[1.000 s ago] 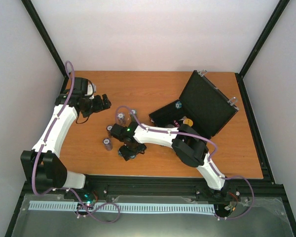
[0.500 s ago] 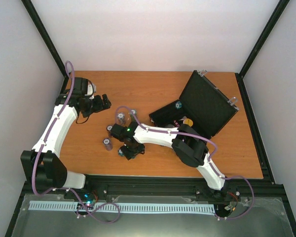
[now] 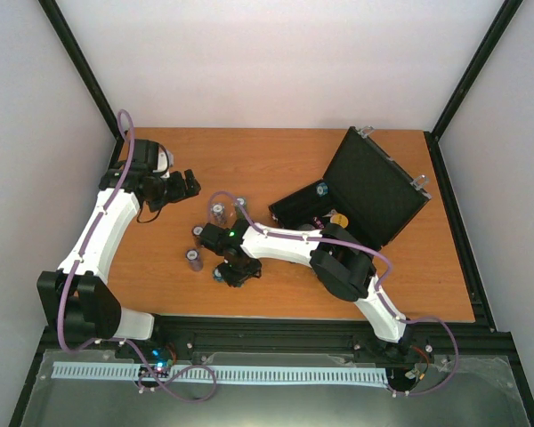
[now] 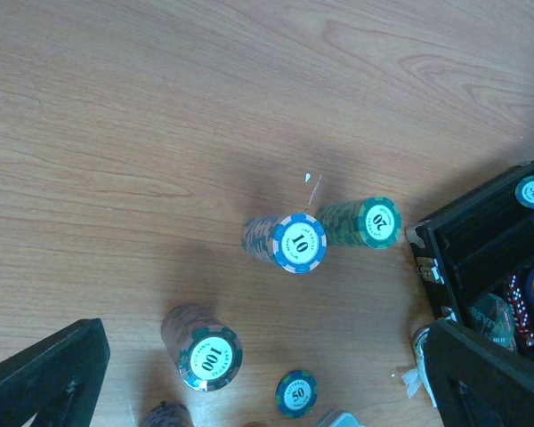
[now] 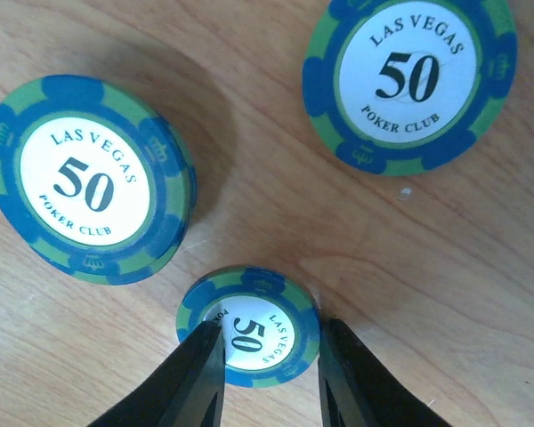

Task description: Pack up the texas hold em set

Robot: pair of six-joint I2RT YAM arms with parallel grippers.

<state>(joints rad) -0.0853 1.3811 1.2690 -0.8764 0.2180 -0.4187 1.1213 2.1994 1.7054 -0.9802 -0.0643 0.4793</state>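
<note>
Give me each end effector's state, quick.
Left end effector: open, empty.
Right end effector: fingers flank flat blue-and-green 50 poker chip; grip cannot be told.

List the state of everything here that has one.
case, open, lid raised
single 50 chip, lying flat
10 chip stack, upright
20 chip stack, upright
100 chip stack, upright
left gripper, open, empty
right gripper, straddling the single 50 chip, grip unclear
</note>
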